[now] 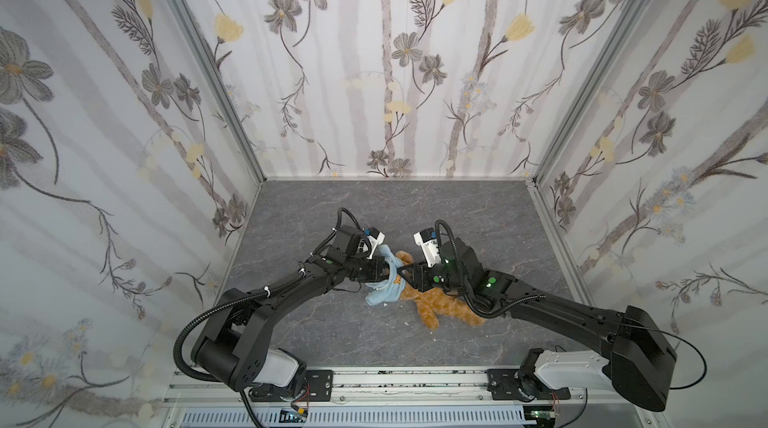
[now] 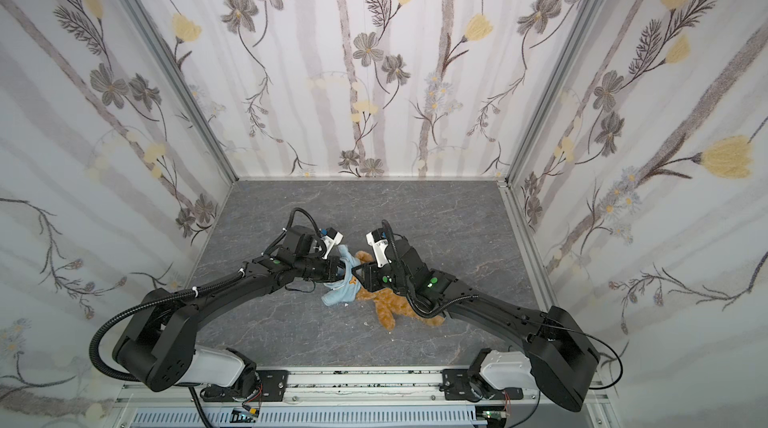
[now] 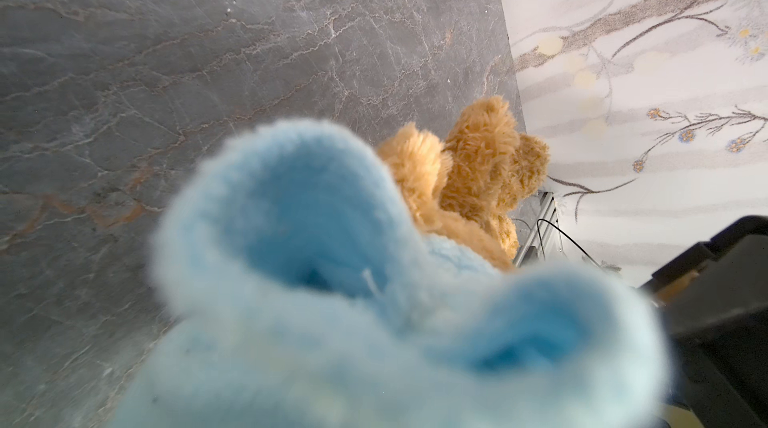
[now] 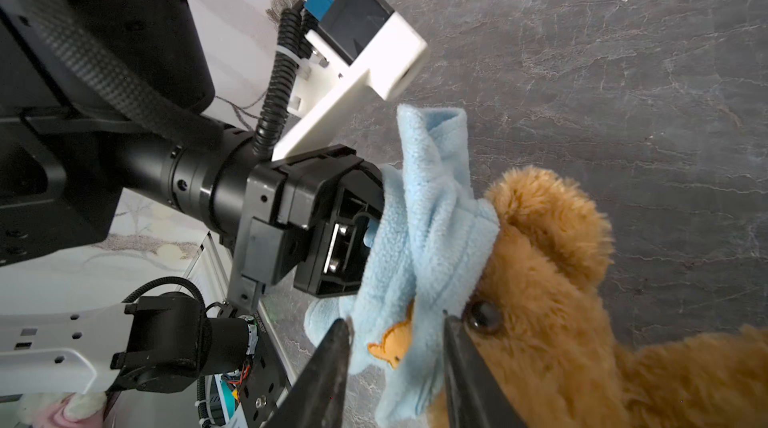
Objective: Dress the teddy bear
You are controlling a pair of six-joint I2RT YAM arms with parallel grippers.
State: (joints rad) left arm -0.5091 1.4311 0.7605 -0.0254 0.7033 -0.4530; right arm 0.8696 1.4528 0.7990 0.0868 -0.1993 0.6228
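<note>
Pinches the blue top (image 4: 419, 214) in the left pincer (image 4: 365, 239), pressed together. Straddles the top's orange emblem (image 4: 392, 343) with the right pincer (image 4: 395, 318), spread. Shows the bear (image 1: 436, 301) lying mid-counter (image 1: 374, 205) between the arms, top bunched against its head. Cannot read the motor label (image 4: 255, 324).

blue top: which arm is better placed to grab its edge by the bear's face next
Right, probably. The right pincer stands open around an edge of the blue top, close beside the bear and its eye. The left pincer is shut on the top's bunched fabric.
</note>
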